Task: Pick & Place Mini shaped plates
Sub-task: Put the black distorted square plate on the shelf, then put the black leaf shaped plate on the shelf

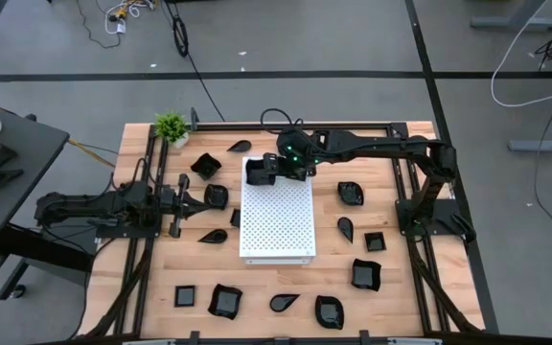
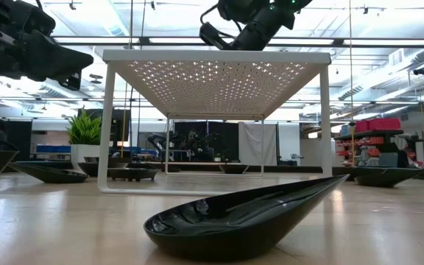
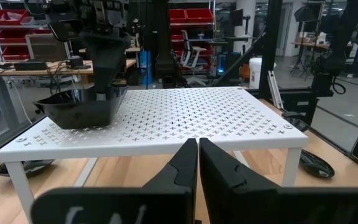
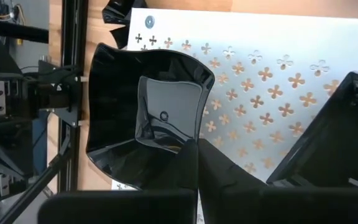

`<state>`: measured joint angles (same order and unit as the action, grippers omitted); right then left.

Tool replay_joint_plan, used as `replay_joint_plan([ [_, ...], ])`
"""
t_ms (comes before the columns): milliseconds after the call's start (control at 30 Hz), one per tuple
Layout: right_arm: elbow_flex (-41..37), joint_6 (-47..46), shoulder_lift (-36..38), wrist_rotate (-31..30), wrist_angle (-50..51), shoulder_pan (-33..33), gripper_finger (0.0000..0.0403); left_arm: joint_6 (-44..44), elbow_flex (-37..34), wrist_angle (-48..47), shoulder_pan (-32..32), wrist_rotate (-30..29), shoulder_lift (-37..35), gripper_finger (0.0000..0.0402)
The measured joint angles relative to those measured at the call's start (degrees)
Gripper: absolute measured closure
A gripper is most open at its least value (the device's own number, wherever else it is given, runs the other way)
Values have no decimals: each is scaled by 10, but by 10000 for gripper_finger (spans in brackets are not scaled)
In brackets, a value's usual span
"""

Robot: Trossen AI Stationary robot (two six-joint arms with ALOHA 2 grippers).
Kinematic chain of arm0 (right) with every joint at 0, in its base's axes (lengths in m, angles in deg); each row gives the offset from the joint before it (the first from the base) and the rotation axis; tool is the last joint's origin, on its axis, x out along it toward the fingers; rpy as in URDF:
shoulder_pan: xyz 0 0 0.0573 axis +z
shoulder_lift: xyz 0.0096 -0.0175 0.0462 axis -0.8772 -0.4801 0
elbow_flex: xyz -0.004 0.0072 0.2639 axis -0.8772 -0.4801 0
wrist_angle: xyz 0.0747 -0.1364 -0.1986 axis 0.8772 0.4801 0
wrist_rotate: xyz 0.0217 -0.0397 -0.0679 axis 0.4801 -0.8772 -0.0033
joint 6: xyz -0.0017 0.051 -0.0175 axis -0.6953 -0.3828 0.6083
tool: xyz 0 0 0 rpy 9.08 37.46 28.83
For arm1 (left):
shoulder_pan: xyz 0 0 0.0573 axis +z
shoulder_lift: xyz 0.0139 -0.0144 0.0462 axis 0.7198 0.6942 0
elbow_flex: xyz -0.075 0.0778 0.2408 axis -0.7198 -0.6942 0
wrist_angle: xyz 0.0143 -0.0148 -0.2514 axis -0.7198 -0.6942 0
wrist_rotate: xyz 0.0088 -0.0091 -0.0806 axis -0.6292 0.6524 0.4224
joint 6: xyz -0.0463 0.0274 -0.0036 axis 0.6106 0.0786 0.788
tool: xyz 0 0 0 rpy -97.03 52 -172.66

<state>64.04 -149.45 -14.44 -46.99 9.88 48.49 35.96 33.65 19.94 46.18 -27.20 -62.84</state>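
right gripper (image 1: 274, 171): clamped on the rim of a wavy square plate (image 4: 145, 115), holding it at the white perforated board's (image 1: 278, 225) far-left corner, probably to set it down there
left gripper (image 3: 197, 163): pinched shut, empty, parked beside the board
other mini plates (image 1: 364, 274): scattered on the table around it

No words, labels, brand names or numerals can be read in any of the views. The pale smudged marks on the dark housing (image 3: 98, 214) at the near edge of the left wrist view are too blurred to make out as letters. The red storage bins (image 2: 377, 132) on the shelves in the room behind the desk carry no legible signs.
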Motion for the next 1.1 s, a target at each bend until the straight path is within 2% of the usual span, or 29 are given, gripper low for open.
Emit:
replay_joint_plan([
  [367, 0, 0, 0, 0, -2, 0, 400, 0, 0, 0, 0, 0, 0, 381],
  [733, 0, 0, 0, 6, -1, 0, 346, 0, 0, 0, 0, 0, 0, 381],
  [1100, 0, 18, 25, 9, 2, -5, 328, 0, 0, 0, 0, 0, 0, 381],
])
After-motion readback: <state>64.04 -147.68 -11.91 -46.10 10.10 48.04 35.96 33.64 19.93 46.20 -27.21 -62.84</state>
